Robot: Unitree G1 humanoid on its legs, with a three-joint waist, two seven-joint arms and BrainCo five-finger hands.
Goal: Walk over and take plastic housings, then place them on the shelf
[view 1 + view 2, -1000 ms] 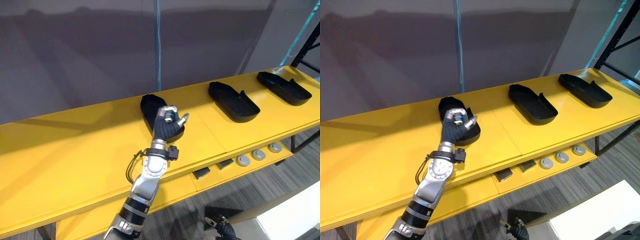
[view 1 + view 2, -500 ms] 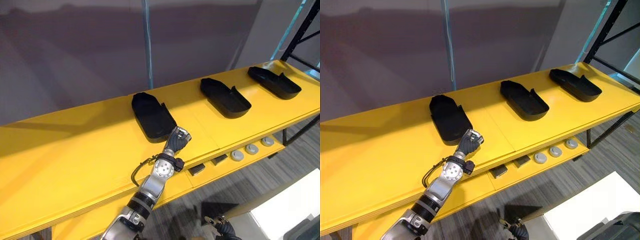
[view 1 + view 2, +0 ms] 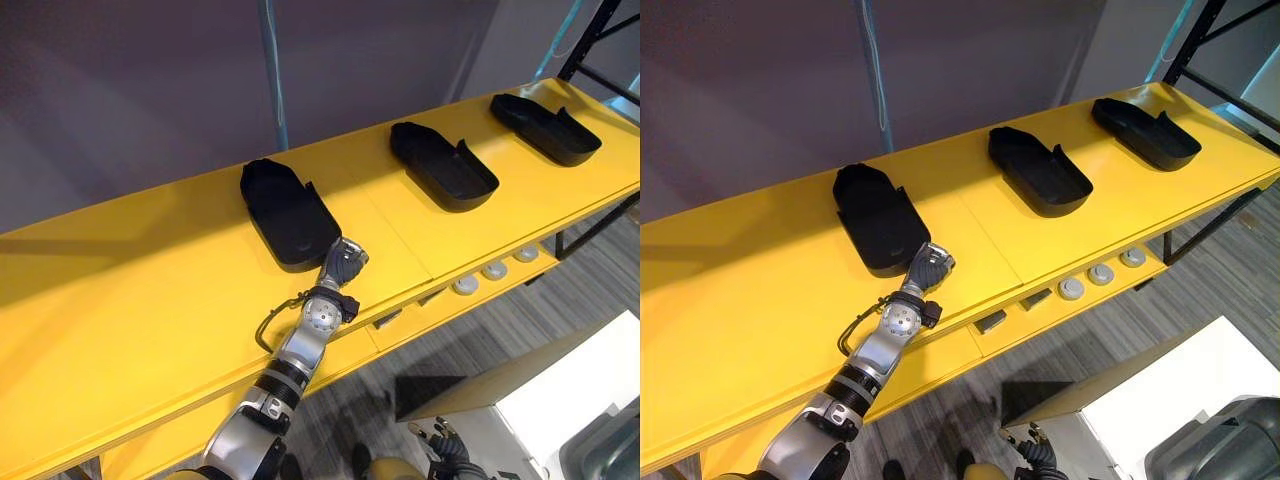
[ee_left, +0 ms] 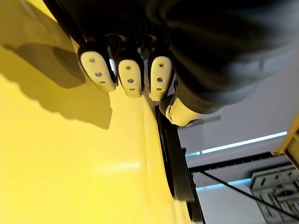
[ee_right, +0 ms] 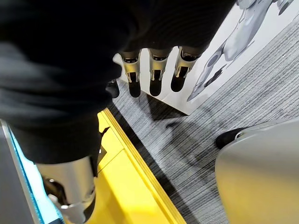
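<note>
Three black plastic housings lie in a row on the yellow shelf (image 3: 150,300): the nearest (image 3: 285,205), a middle one (image 3: 440,165) and a far right one (image 3: 543,128). My left hand (image 3: 343,265) sits low over the shelf just in front of the nearest housing's near end, apart from it. Its fingers (image 4: 128,77) are curled and hold nothing, and that housing's dark edge (image 4: 175,158) shows past them. My right hand (image 3: 440,442) hangs low by the floor, fingers (image 5: 154,70) relaxed and empty.
A lower yellow ledge carries round grey discs (image 3: 495,270) and small dark blocks (image 3: 385,318). A blue upright post (image 3: 272,70) stands behind the shelf, and a dark rack frame (image 3: 600,20) at the far right. A white box (image 3: 560,400) stands on the grey floor at lower right.
My left hand has come off the nearest housing and drawn back toward the shelf's front edge. The housing stays on the shelf. The camera has shifted.
</note>
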